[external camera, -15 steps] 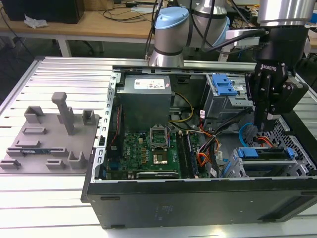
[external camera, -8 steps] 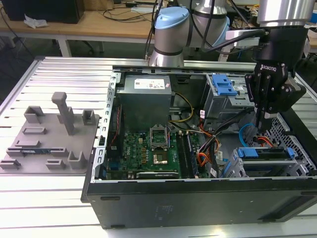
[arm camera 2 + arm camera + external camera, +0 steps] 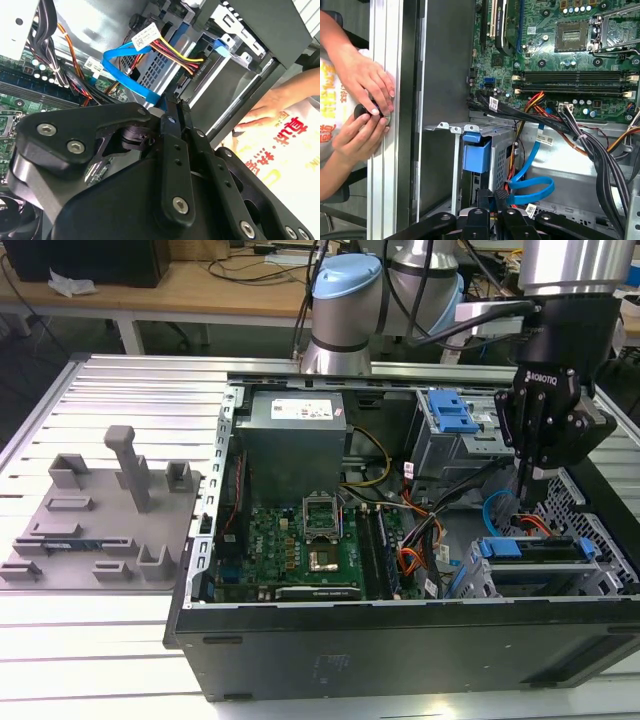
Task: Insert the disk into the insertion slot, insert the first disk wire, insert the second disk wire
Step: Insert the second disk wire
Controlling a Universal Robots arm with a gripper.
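Outside the black computer case (image 3: pixel 400 640), the first wrist view has a person's hands (image 3: pixel 367 85) on an aluminium rail (image 3: pixel 382 175). Black cables (image 3: pixel 590 145) crowd the bay. Fingers nearly together at a blue flat cable (image 3: pixel 531 154), hold unclear, the black pincer (image 3: pixel 522 502) hangs just above the silver, blue-framed disk (image 3: pixel 530 548) seated in the perforated grey insertion slot (image 3: pixel 468 578).
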